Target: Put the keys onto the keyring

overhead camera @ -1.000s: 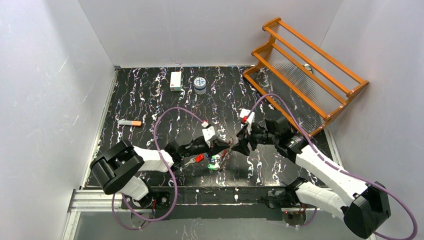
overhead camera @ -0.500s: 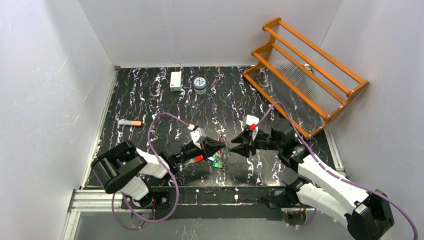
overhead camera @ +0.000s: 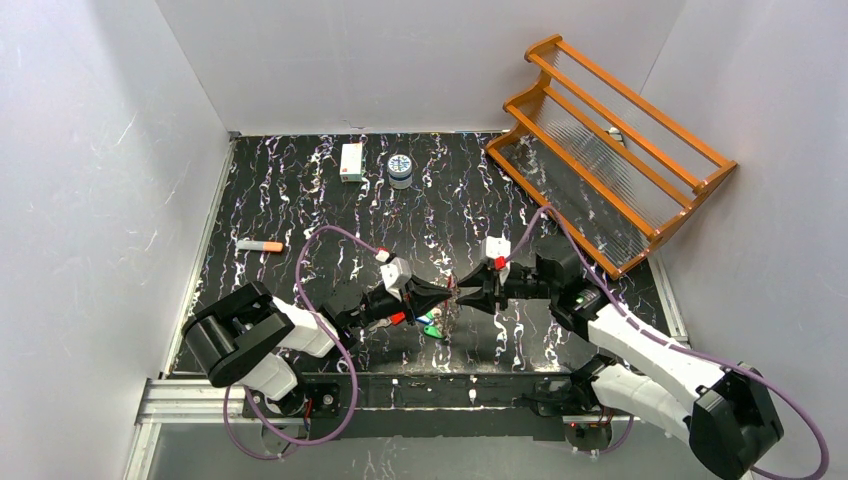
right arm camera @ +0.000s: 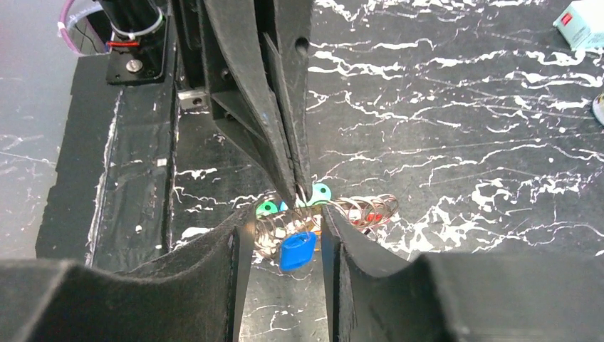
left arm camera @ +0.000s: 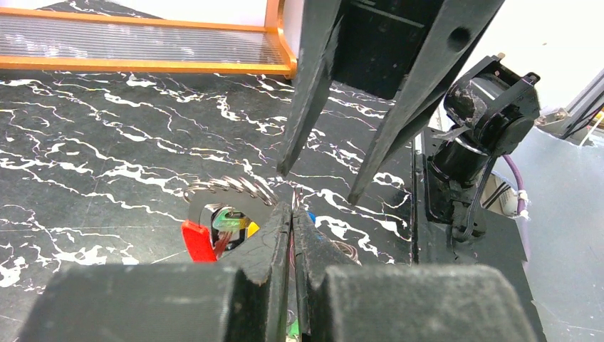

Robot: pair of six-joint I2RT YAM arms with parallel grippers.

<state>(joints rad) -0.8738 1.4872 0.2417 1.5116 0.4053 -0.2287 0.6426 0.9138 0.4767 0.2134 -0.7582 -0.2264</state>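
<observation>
Left end effector [left arm camera: 292, 217] pressed together, keyring [right arm camera: 360, 208] pinched at tips. Right end effector [right arm camera: 286, 214] spread, faced tip-to-tip with left. Keyring found straight ahead of right tips; blue key [right arm camera: 298, 251] hung inside its gap, contact not told. Right arm judged nearer to key.

both arms reach low and inward, elbows out, forearms angled toward each other, so the two grippers meet nose to nose. the left gripper [overhead camera: 446, 292] [left arm camera: 292, 214] has its fingers pressed flat together, tips aimed into the gap of the right gripper [overhead camera: 467, 296] [right arm camera: 286, 215]. the right's fingers stand parted, one on either side of those tips.
</observation>
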